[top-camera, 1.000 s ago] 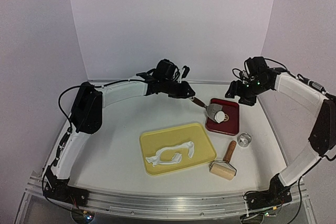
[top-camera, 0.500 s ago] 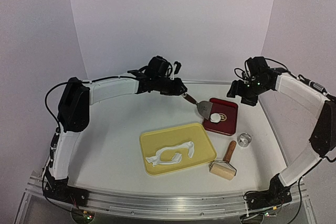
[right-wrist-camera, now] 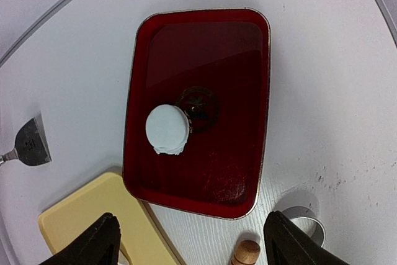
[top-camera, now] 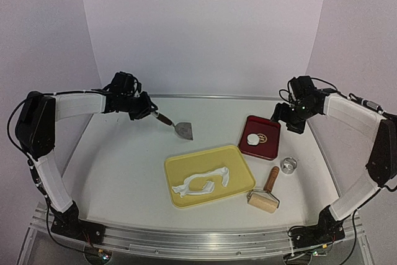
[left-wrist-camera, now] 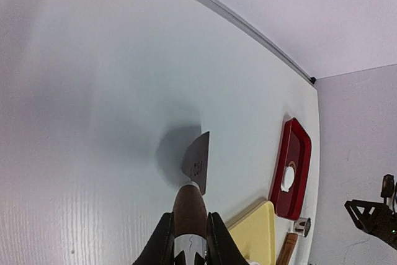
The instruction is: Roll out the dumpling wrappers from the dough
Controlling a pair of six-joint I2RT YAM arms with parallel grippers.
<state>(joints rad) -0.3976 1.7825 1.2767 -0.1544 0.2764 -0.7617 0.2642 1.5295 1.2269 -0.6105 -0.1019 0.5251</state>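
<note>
One wrapper (right-wrist-camera: 166,129) (round) in red tray (right-wrist-camera: 265,85).

The red tray (right-wrist-camera: 205,48) is glossy with a soft sheen, and the dough disc (right-wrist-camera: 166,129) on it is matt and smooth. At about its five o'clock sits a shiny metal ring (top-camera: 288,165). The scraper (left-wrist-camera: 197,158) has a dull grey metal blade and a brown wooden handle. The yellow tray (top-camera: 239,161) looks like matt plastic, and its dough strip (top-camera: 201,181) is matt and ragged. The roller (top-camera: 263,201) is pale wood.
</note>
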